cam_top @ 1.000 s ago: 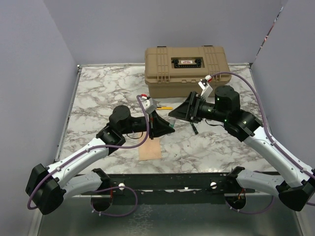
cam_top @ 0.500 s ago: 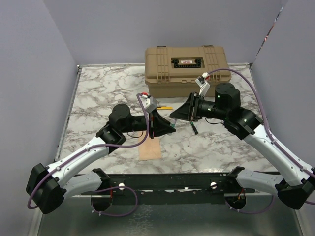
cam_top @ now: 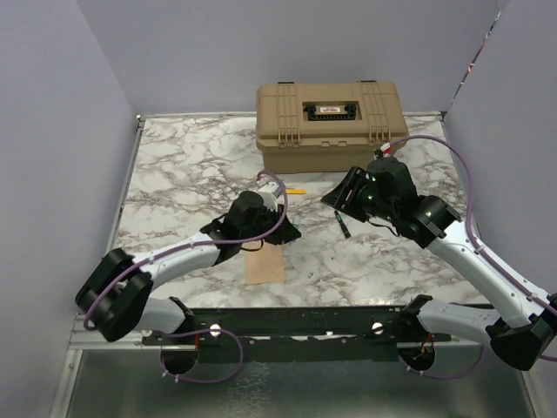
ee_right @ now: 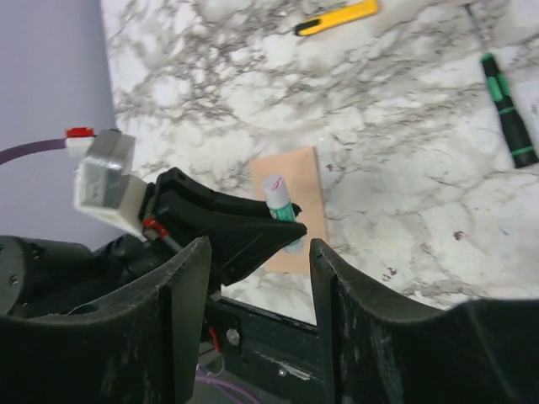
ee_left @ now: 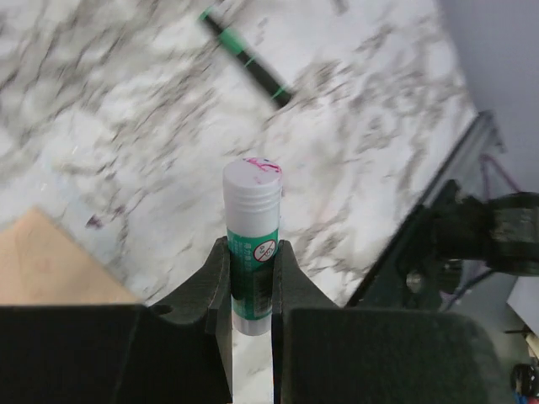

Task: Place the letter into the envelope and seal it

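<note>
two tools | left tool [ee_left: 251, 263] clamped on glue stick [ee_left: 252, 198], centre frame | right tool [ee_right: 259, 248] apart, above desk [cam_top: 174, 174]

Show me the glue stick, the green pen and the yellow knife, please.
glue stick [ee_left: 252, 189]: left wrist view, on its white cap.
green pen [ee_left: 246, 58]: left wrist view, mid-barrel.
yellow utility knife [ee_right: 338, 18]: right wrist view, on its yellow body.

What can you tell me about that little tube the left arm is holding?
It is a glue stick: a small plastic cylinder with a green printed label round its middle and a white end smeared with pink. The left gripper is shut on the label, with black fingers on either side. The white end sticks out free above the marble table; its other end is hidden.
</note>
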